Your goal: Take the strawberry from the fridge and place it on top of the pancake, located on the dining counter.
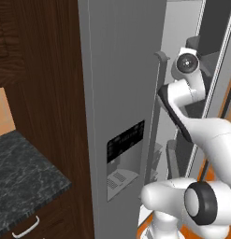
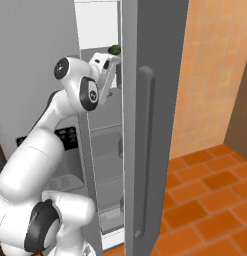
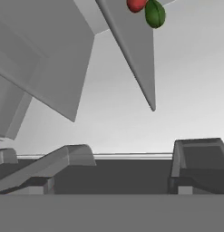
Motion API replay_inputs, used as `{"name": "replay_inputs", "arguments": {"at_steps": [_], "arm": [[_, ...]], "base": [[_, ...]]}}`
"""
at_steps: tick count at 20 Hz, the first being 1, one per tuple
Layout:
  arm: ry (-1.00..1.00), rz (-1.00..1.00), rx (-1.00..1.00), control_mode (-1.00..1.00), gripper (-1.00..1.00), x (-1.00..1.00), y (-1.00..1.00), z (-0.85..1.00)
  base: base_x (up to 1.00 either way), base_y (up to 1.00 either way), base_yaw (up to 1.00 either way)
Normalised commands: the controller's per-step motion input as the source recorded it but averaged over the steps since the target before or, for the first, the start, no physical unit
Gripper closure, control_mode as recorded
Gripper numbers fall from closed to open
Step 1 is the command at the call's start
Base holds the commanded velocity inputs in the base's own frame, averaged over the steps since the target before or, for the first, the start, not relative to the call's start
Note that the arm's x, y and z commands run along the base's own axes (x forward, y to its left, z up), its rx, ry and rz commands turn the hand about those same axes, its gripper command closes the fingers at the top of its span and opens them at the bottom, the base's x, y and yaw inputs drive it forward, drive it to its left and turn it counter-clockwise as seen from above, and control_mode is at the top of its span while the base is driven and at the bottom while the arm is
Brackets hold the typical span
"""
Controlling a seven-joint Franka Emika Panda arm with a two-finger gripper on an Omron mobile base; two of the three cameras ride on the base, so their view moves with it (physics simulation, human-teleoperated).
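Observation:
The fridge (image 1: 117, 70) is grey, with a black dispenser panel (image 1: 125, 142) in its left door, and its right door (image 2: 155, 50) stands open. My arm reaches into the opening between the doors. In the hand view the small red strawberry (image 3: 136, 4) sits at the top edge on a grey shelf, touching a dark green round item (image 3: 155, 13). My gripper (image 3: 131, 156) is open, well short of the strawberry, with nothing between its fingers (image 3: 70, 156). The green item (image 2: 115, 49) also shows just past my hand (image 2: 105, 64). The pancake and the dining counter are out of view.
The open door's long handle (image 2: 145, 150) stands close to the right of my arm. Grey shelves (image 2: 107, 145) fill the fridge below my hand. A black-topped counter (image 1: 23, 172) and a dark wood cabinet (image 1: 46, 70) are to the left. Orange floor tiles (image 2: 205, 190) lie to the right.

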Motion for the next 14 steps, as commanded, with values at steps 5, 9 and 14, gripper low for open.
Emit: {"name": "replay_inputs", "arguments": {"at_steps": [5, 9, 14], "arm": [[0.00, 0.00, 0.00, -1.00, -1.00, 0.30, -0.65, 0.00], [-0.02, 0.00, 0.00, -1.00, -1.00, 0.05, -0.78, 0.00], [-0.05, 0.00, 0.00, -1.00, -1.00, 0.00, -0.91, 0.00]], "base": [[0.00, 0.00, 0.00], [0.00, 0.00, 0.00], [0.00, 0.00, 0.00]]}}
